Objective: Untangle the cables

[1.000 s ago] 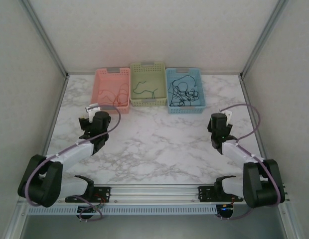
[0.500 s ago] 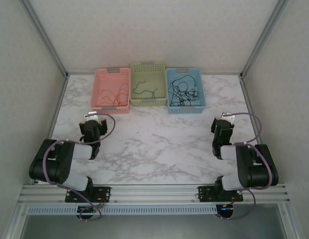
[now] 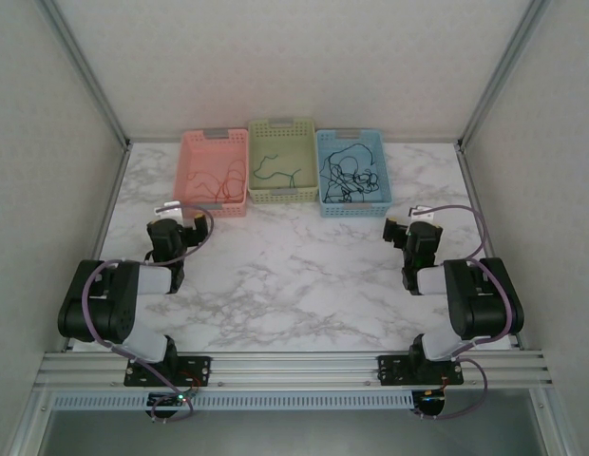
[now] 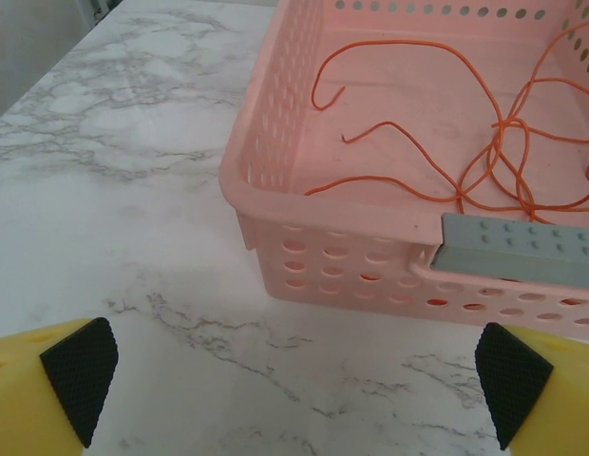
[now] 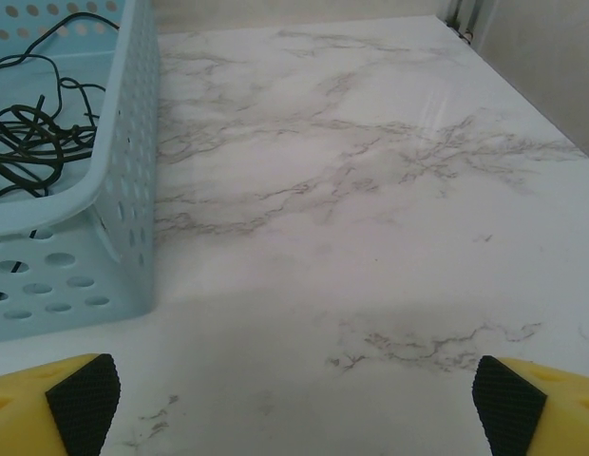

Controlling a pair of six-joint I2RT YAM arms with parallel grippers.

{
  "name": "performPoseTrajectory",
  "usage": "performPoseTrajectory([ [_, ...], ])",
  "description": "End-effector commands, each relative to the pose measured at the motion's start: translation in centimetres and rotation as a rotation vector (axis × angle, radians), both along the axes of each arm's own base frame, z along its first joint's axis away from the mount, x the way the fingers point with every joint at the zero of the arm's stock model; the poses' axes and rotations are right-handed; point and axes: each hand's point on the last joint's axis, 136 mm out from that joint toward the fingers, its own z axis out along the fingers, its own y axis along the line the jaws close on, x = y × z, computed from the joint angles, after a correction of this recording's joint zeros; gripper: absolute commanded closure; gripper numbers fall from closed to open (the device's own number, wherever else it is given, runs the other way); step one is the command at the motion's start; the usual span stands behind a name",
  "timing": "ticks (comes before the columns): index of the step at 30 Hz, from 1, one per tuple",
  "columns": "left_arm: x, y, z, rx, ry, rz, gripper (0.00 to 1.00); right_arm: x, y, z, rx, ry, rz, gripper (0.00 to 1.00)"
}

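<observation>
The right tool (image 5: 294, 407) is seen spread wide, its black pads (image 5: 83, 399) set far apart above the marble counter (image 5: 370, 190). Ahead and to its left a blue basket (image 5: 123, 190) is seen, with tangled black cables (image 5: 33, 133) lying inside.

— Any writing to make out: a label, a brand, a number?
— Nothing legible. The grey handle plate (image 4: 518, 249) on the pink basket (image 4: 323, 271) carries only small dots, no letters
— And the white tag (image 3: 167, 206) on the left arm (image 3: 133, 285)?
— Too small and blurred to tell whether anything is printed on it; the same goes for the white tag on the right arm (image 3: 465, 290)
</observation>
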Motion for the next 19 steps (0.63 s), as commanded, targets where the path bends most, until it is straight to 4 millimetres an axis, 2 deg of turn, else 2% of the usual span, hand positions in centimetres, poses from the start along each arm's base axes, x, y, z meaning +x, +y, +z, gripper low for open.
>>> performPoseTrajectory([
  [1,0.5,-0.1,0.6,-0.027,-0.022,-0.007,0.00,0.5,0.3,0.9,0.001,-0.026,0.018,0.01],
  [10,0.5,-0.1,0.5,-0.028,-0.021,-0.007,0.00,0.6,0.4,0.8,0.001,-0.022,0.026,0.01],
  [12,0.5,-0.1,0.5,-0.027,-0.019,-0.007,0.00,0.9,1.5,0.7,0.005,-0.004,0.094,0.01],
  [19,0.5,-0.1,0.5,-0.027,-0.021,-0.007,0.00,0.9,2.1,0.6,0.026,0.001,0.146,0.01],
])
